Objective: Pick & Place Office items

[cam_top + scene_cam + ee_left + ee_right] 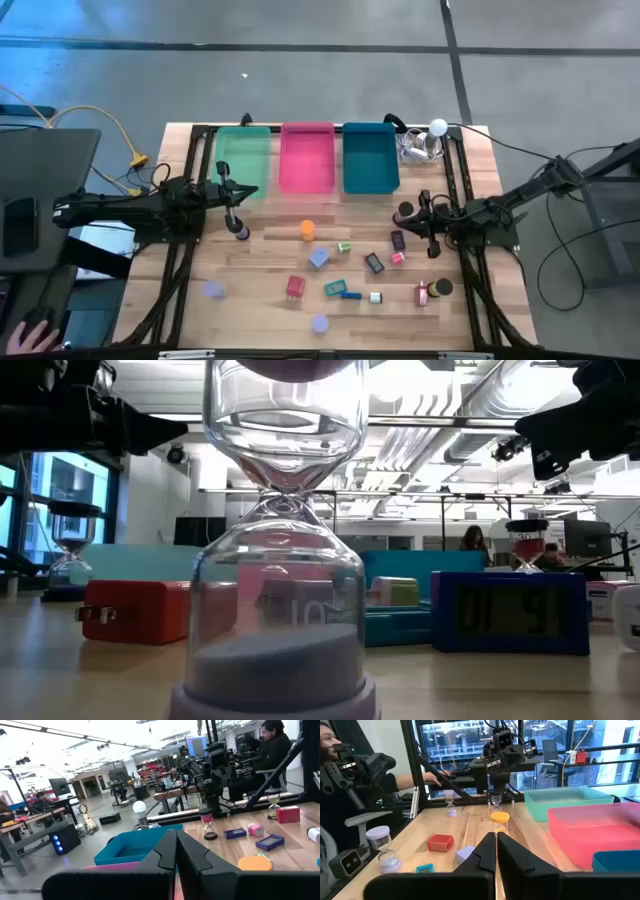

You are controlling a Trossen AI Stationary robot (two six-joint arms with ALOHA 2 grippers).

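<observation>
Left gripper point(232, 195) hung over the table point(265, 265) just in front of the green tray point(243, 160). Its own camera showed us the fingers point(165, 855) closed to a thin slit with nothing between them. A dark-capped hourglass point(242, 232) stood just beside it, and we could not tell whether they touched.

Right gripper point(427, 222) hovered at the opposite side, in front of the teal tray point(370, 157). Its fingers point(509, 852) were likewise drawn nearly together and empty. Another dark-capped hourglass point(405, 212), with red sand, stood near it, with a dark block point(397, 240) close by.

We found the office items scattered on the wood between the two arms. An orange hourglass point(307, 230) stood in front of the pink tray point(307, 157). A grey-blue block point(319, 258), a red block point(295, 288) and a teal piece point(335, 289) lay toward the middle. Two lavender hourglasses point(213, 290) stood apart nearer the front edge, one of them filling the low camera's view. All three trays held nothing that we could see. A white ball point(438, 127) with cables sat at the far corner beside the teal tray. A person point(272, 750) sat beyond the table behind the right arm.
</observation>
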